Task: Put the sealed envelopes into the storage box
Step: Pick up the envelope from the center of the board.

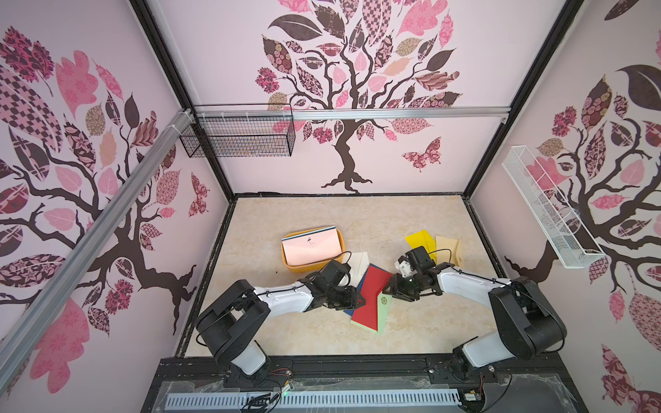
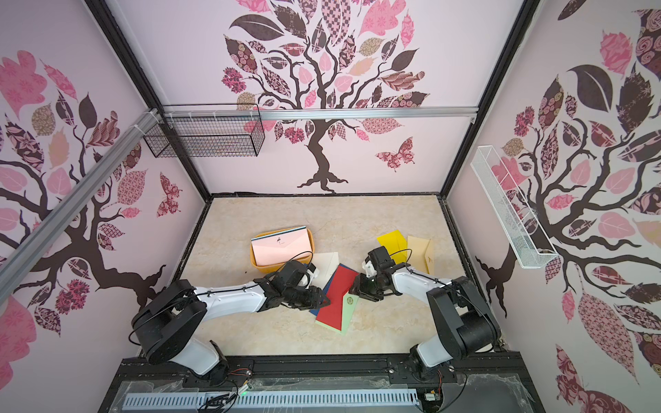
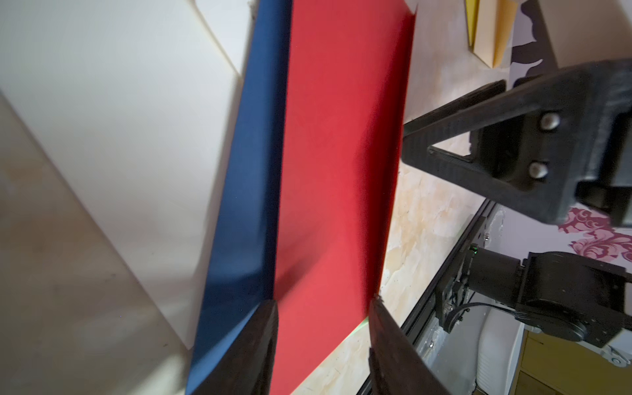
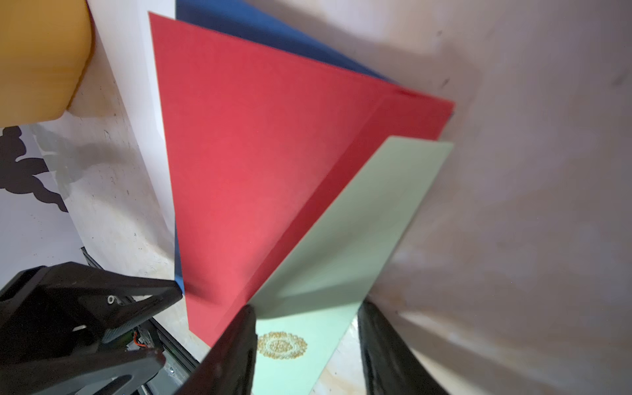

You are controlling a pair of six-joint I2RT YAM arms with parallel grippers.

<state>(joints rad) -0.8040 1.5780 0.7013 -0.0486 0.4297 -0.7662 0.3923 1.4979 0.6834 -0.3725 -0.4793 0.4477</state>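
The orange storage box stands at the table's middle left, with a pink envelope on top of those inside. In front of it a red envelope lies over a navy envelope and a pale green envelope with a gold emblem. A cream envelope lies beside the box. Yellow and tan envelopes lie at the right. My left gripper is open at the red envelope's left edge. My right gripper is open over the pale green envelope.
A black wire basket hangs on the back wall at the left. A white wire basket hangs on the right wall. Walls close in three sides of the table, and a black rail runs along the front edge.
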